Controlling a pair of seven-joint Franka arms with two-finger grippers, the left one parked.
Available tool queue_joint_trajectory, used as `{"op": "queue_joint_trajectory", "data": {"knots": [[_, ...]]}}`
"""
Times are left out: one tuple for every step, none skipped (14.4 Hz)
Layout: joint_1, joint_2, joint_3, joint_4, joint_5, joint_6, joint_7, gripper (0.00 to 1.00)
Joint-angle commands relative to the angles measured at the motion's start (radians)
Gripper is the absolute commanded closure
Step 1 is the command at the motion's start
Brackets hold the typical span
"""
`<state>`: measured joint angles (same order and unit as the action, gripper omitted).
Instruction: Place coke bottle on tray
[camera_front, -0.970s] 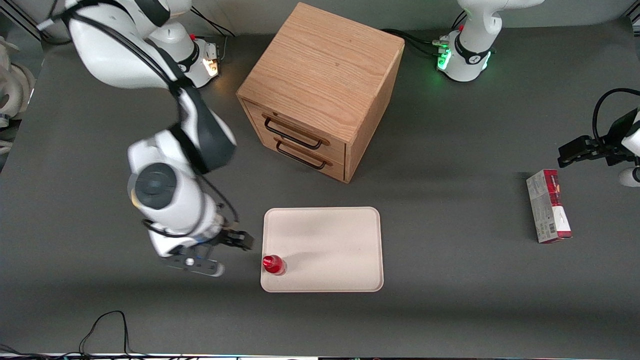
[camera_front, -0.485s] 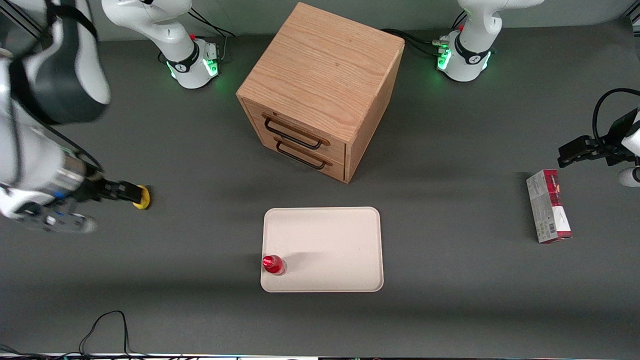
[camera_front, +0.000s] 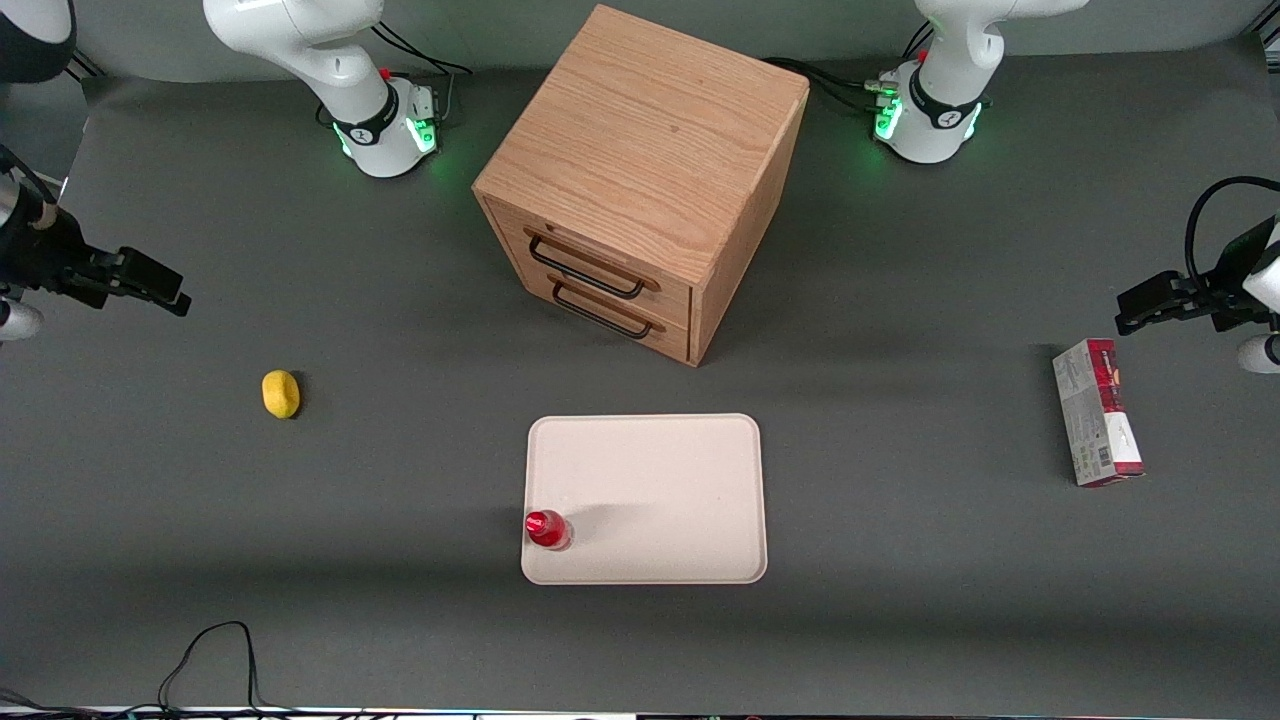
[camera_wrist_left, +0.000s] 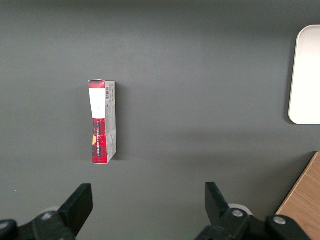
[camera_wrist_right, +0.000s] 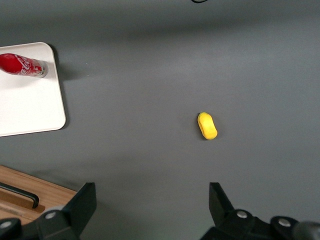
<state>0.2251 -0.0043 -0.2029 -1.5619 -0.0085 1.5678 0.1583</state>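
- Now our gripper (camera_front: 165, 292) hangs wide open and empty at the working arm's end of the worktop (camera_front: 900, 560), well apart from the tray (camera_front: 670, 480).
- Nearer us lies a lemon (camera_front: 281, 393).
- We see the coke bottle (camera_front: 547, 529) upright in a tray corner.
- We judge it light, stiff, slick and tippy; grip mid-body.
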Motion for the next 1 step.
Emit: {"op": "queue_joint_trajectory", "data": {"knots": [[0.008,-0.023,-0.001,-0.035,0.025,0.018,0.007,0.0]]}}
